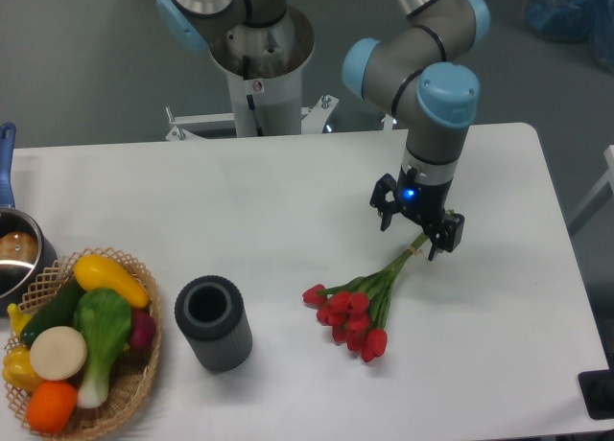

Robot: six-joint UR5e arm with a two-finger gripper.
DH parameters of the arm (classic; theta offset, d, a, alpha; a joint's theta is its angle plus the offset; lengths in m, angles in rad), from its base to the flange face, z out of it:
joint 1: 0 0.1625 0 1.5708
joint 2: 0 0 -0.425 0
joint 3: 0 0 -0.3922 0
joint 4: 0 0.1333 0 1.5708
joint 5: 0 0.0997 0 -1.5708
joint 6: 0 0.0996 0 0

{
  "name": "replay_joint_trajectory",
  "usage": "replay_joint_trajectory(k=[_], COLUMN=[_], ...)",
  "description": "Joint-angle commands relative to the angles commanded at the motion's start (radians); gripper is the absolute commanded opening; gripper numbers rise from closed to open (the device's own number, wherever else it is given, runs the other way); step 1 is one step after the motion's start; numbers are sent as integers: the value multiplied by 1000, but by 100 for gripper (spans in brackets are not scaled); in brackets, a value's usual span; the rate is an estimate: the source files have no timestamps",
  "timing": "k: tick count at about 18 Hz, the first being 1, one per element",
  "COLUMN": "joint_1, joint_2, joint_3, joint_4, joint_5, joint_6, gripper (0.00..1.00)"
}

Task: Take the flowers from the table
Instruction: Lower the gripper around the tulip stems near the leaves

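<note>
The flowers (360, 307), a bunch of red tulip buds on long green stems, lie flat on the white table (288, 201) right of centre, buds toward the front left and stem ends pointing back right. My gripper (411, 233) hangs open directly over the stem ends, one finger at each side of the stems. Nothing is held between the fingers. The tips of the stems are partly hidden under the gripper.
A dark grey cylinder (213, 323) stands upright left of the flowers. A wicker basket (82, 340) of toy vegetables sits at the front left corner. A pot (14, 249) with a blue handle is at the left edge. The robot base (259, 67) stands behind the table.
</note>
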Motion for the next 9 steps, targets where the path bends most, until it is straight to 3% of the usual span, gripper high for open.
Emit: replay_joint_trajectory(k=[9], joint_1=[0], joint_2=[-51], joint_3=[-11], joint_4=[3], joint_5=[-5], joint_6=[0], gripper=[100])
